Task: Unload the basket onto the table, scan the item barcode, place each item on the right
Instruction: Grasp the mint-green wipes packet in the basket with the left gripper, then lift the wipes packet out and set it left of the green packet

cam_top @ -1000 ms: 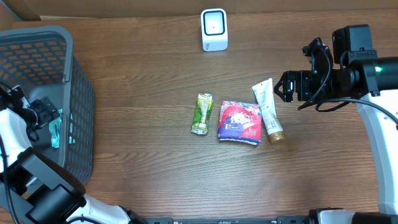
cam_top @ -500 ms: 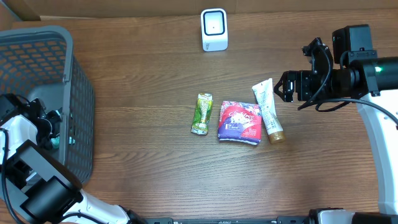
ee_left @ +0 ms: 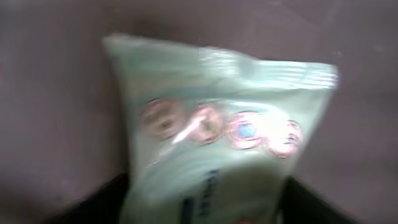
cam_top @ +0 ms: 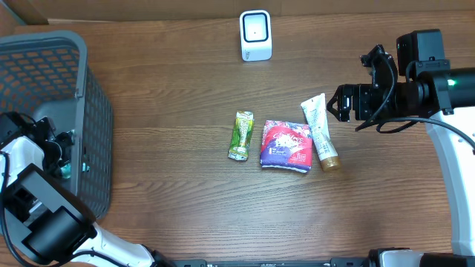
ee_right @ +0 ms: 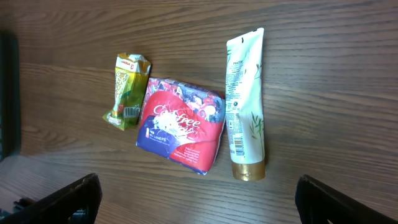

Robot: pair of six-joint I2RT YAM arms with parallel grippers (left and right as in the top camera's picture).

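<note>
now, closest of all, a pale green packet (ee_left: 217, 124) printed with a row of pinkish round marks is seen filling the left wrist view, blurred, with the dark tips of the left gripper (ee_left: 202, 205) at either side of its lower end. the packet is placed between the jaws, but whether they are already clamped on it cannot be told, and no barcode can be made out. from overhead this is shown to be happening inside the grey basket (cam_top: 44, 59), toward its right wall, and the packet is taken to be the item meant for scanning. compared with a second ago, the left arm has been shifted lower inside the basket and brought onto the packet, while little has been altered in the last half second. a pick is therefore judged to be under way, with nothing yet lifted out or scanned. well to the right of the basket, on the wooden table (cam_top: 171, 89), a green snack pouch (cam_top: 240, 136), a red and purple pack (cam_top: 286, 145) and a white tube (cam_top: 320, 131) with a gold cap are left untouched in a row. farther right of the basket again, the right gripper (ee_right: 199, 199) is held above the table with its fingers spread wide and nothing between them. at the table's back edge, the white scanner (cam_top: 256, 35) is waiting, so the packet would have to be carried well across with its barcode turned toward it.
</note>
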